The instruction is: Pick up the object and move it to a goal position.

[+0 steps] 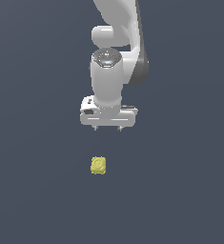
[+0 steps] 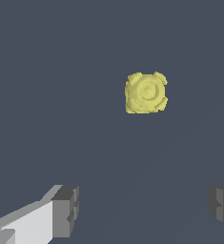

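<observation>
The object (image 1: 98,166) is a small pale-yellow lumpy block, roughly square with rounded corners, lying flat on the dark grey floor. The wrist view shows the round relief on the object (image 2: 146,92) from above. My gripper (image 1: 107,128) hangs above the floor, pointing down, with the block nearer the camera and slightly toward the exterior view's left of it. Its jaws stand wide apart with nothing between them. In the wrist view the two fingers (image 2: 65,211) frame the bottom of the picture, and the block lies outside the gap, well apart from both pads.
The white arm (image 1: 114,57) rises behind the gripper to the frame's upper edge. The floor (image 1: 180,190) is a plain dark grey surface.
</observation>
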Robot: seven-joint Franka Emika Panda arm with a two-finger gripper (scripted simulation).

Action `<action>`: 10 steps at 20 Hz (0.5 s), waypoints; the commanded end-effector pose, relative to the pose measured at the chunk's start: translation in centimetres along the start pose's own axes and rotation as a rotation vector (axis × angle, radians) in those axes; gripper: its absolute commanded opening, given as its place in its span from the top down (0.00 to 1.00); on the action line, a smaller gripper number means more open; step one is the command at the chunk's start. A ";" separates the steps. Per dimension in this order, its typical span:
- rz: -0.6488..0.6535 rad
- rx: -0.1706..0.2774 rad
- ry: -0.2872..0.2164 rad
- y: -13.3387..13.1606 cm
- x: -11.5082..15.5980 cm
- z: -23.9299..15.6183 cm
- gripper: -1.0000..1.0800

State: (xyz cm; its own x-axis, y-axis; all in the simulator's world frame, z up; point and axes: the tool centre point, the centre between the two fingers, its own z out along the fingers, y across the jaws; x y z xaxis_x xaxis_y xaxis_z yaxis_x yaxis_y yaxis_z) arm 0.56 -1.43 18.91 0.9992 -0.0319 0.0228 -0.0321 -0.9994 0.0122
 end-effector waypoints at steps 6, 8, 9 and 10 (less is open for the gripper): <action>-0.027 -0.005 0.016 -1.6 0.5 -0.8 0.04; -0.041 -0.007 0.026 -2.5 0.6 -1.3 0.04; -0.045 -0.008 0.029 -2.7 0.6 -1.4 0.04; -0.048 -0.008 0.030 -2.9 0.6 -1.5 0.04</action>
State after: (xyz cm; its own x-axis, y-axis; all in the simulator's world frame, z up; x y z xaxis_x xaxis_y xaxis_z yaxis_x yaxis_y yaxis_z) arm 1.17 1.08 20.19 0.9988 0.0103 0.0482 0.0093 -0.9997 0.0205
